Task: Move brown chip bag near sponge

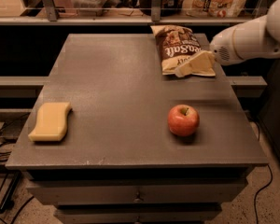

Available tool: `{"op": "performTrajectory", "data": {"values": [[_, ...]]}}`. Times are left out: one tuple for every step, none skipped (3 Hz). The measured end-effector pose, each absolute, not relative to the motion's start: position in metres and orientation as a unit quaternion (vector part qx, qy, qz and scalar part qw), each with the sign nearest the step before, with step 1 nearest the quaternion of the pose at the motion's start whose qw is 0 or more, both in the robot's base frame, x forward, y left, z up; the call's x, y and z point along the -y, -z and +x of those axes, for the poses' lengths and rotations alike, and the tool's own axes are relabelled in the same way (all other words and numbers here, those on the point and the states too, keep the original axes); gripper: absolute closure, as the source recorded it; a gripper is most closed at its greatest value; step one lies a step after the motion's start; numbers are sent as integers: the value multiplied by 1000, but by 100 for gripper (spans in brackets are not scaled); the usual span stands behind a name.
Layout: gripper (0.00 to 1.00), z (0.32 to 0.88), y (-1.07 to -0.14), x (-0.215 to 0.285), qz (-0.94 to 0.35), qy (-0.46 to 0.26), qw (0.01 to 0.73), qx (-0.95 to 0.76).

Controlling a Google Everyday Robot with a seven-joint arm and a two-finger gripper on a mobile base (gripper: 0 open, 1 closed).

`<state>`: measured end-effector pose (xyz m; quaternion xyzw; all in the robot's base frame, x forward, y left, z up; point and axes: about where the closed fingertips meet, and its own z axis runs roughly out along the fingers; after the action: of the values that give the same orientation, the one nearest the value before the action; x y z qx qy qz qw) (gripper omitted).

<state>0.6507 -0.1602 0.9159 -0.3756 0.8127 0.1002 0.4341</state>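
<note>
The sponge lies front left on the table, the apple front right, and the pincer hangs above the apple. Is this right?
Not quite: in the camera view the pincer is at the near edge of the brown chip bag, behind the apple, not above it. The sponge and apple positions are right.

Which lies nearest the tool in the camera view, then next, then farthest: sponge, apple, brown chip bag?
The tool is at back right.
1. brown chip bag, back right, its near edge overlapped by the tool.
2. apple, front right.
3. sponge, front left.
</note>
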Motion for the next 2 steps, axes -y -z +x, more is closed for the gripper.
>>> {"op": "performTrajectory", "data": {"values": [[0, 687, -899, 148, -344, -118, 450, -815], [0, 718, -881, 140, -328, -132, 458, -816]]}}
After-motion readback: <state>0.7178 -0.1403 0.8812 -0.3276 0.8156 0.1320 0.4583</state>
